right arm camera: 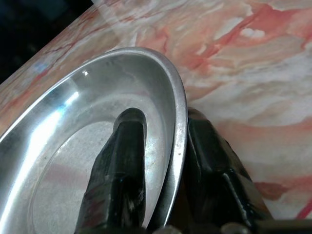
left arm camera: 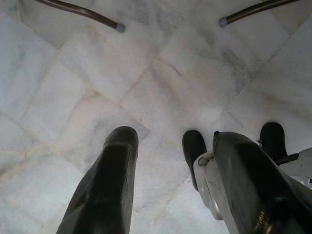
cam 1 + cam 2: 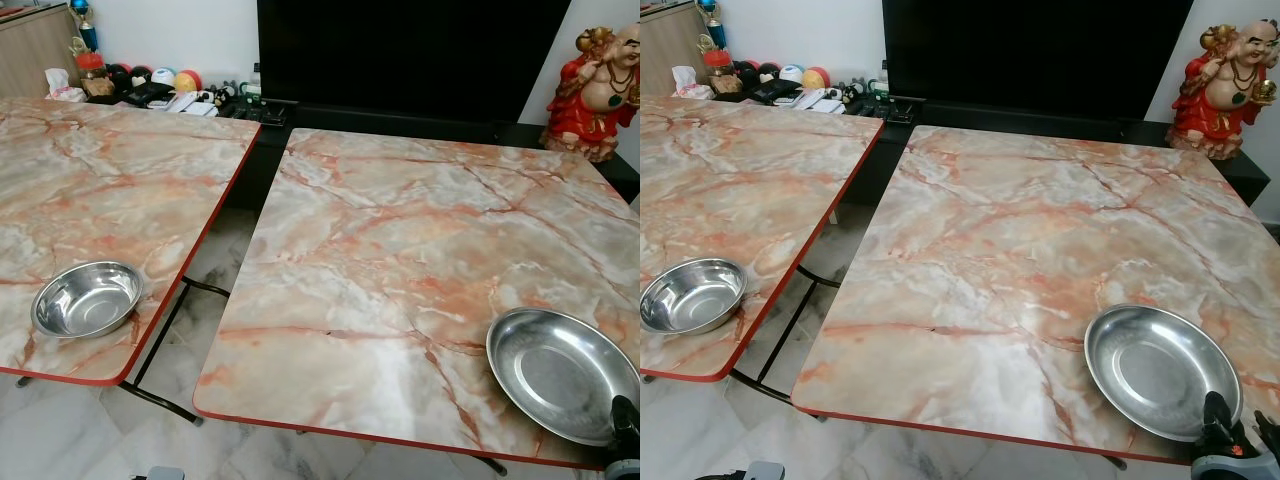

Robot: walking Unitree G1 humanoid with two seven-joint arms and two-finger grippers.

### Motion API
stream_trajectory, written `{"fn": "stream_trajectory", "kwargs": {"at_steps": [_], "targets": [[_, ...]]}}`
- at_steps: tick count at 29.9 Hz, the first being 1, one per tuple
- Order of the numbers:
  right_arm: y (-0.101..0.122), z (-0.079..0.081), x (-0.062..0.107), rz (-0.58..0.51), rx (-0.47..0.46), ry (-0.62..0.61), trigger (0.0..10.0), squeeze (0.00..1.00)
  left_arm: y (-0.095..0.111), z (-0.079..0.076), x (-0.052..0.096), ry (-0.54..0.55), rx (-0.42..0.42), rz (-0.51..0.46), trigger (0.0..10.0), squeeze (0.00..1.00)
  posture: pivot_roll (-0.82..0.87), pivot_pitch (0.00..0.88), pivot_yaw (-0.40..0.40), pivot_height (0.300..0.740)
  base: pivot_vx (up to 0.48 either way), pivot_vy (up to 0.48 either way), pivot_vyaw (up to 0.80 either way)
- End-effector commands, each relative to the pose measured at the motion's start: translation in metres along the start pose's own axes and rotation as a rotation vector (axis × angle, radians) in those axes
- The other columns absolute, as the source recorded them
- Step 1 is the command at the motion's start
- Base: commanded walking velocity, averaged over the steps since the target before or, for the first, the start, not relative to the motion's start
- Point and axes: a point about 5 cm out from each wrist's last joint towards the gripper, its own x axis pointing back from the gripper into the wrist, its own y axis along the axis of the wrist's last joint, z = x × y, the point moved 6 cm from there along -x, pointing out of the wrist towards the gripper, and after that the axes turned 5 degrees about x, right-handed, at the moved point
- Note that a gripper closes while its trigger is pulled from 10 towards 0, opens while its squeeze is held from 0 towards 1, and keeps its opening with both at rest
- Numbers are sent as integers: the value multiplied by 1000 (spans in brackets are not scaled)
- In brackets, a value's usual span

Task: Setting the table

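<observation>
At the near right corner of the right-hand table (image 3: 400,260), the right gripper (image 1: 163,146) pinches the rim of a wide steel plate (image 3: 560,370): one black finger (image 1: 122,161) lies inside the dish and the other sits outside and under the edge, so the rim is clamped between them. The plate rests flat on the marbled orange-and-cream top, close to the table's near edge and right side.

Down low on the left, the left gripper (image 2: 170,161) hangs over the pale marble floor (image 2: 97,73), its two fingers spread apart with nothing between them; the robot's dark feet show beyond them, and two thin table legs cross the far part of that view.

On the left-hand table (image 3: 100,190), a small steel bowl (image 3: 87,298) stands upright near the near right corner, well apart from the plate. A gap of floor and a dark folding frame separate the two tables.

Farther back, a large black screen (image 3: 410,50) rises behind the right table. A red laughing figurine (image 3: 598,85) stands to its right. To the left of the screen, coloured balls and small clutter (image 3: 160,85) lie on a low shelf.
</observation>
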Motion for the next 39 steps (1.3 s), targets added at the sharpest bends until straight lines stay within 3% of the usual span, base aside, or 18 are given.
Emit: {"fn": "stream_trajectory", "kwargs": {"at_steps": [1,6,7,8,22,23,24,25,29,36,38,39], "targets": [[-1,0,-1,-6,2,0,10000,0,-9,1,2,-5,-13,24,10000,0,-44,91,-56,740,0,0,0],[-9,5,-3,15,3,15,10000,0,-9,-1,2,-10,-16,22,10000,0,-43,91,-57,740,0,0,0],[-10,6,-3,17,7,18,10000,157,-9,-1,2,-11,-15,22,10000,0,-43,91,-57,740,0,0,0],[-11,8,-2,19,13,21,10000,247,-8,-1,2,-12,-15,21,10000,0,-43,91,-57,740,0,0,0],[-16,2,-1,30,29,-2,10000,231,-8,-2,1,-13,-18,23,10000,0,-45,91,-58,740,0,0,0],[-16,3,-1,32,29,0,10000,314,-8,-2,2,-13,-18,24,10000,0,-45,90,-58,740,0,0,0],[-17,3,-1,32,30,3,10000,769,-8,-2,2,-13,-17,24,10000,0,-44,90,-59,740,0,0,0],[-17,4,-1,32,31,5,10000,929,-8,-2,2,-13,-17,24,10000,0,-46,90,-58,740,0,0,0],[-18,4,0,33,28,4,10000,961,-8,-2,2,-13,-17,24,10000,0,-47,91,-60,740,0,0,0],[-24,4,5,46,28,-1,10000,925,-8,-3,1,-14,-17,25,10000,0,-48,93,-61,740,0,0,0],[-24,4,7,43,24,-10,10000,894,-8,-3,1,-15,-18,25,10000,0,-49,92,-62,740,0,0,0],[-24,4,7,40,20,-12,10000,800,-8,-3,1,-15,-18,25,10000,0,-49,92,-62,740,0,0,0]]}}
